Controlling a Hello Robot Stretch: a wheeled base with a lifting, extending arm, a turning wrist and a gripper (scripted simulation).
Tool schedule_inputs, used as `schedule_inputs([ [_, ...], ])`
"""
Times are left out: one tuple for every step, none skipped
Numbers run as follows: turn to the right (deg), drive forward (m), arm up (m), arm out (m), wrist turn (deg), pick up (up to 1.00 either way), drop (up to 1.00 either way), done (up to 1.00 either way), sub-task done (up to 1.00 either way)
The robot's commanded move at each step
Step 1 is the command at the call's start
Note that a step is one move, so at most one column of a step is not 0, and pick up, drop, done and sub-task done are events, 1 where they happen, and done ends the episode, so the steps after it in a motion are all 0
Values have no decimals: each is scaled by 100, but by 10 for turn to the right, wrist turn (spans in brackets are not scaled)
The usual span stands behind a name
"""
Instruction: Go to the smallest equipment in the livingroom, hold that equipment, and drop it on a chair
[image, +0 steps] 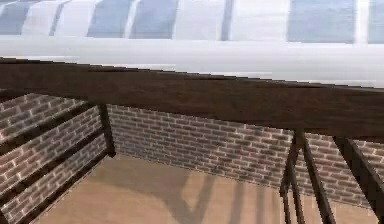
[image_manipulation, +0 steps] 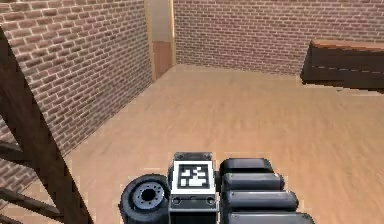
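Brick walls (image_manipulation: 70, 60) and a wooden floor (image_manipulation: 250, 110) bound the room. In the forward view a dark wooden frame (image: 190, 92) runs across close ahead. A pale slab (image: 200, 55) lies on it, with blue-and-white stripes (image: 150, 18) above that I cannot identify. Below the frame, thin dark struts (image: 105, 130) go down to the floor at its left and right ends. In the arm side view a slanted dark beam (image_manipulation: 30, 140), probably part of that frame, stands at the left edge. Right of the frame, far across the floor, is a doorway (image_manipulation: 160, 40). Nearer, at the bottom edge, the end effector (image_manipulation: 148, 198) shows as a dark round body, followed by a white marker square (image_manipulation: 196, 178) and the arm's stacked dark segments (image_manipulation: 255, 185). Farthest right of the frame, a low dark piece of furniture (image_manipulation: 345, 65) stands against the wall. The end effector's far end cannot be made out, so neither its state nor whether it holds anything can be told. By my judgement the task is at its first step, finding the equipment, with the grasp, the carry to a chair and the drop all left. Where the equipment lies cannot be told, nor can its long axis or which way it points.
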Motion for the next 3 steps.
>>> schedule_inputs([
  [450, 0, 0, 0, 0, 0, 0, 0, 0],
  [90, 0, 0, 0, 0, 0, 0, 0, 0],
  [-450, 0, 0, 0, 0, 0, 0, 0, 0],
])
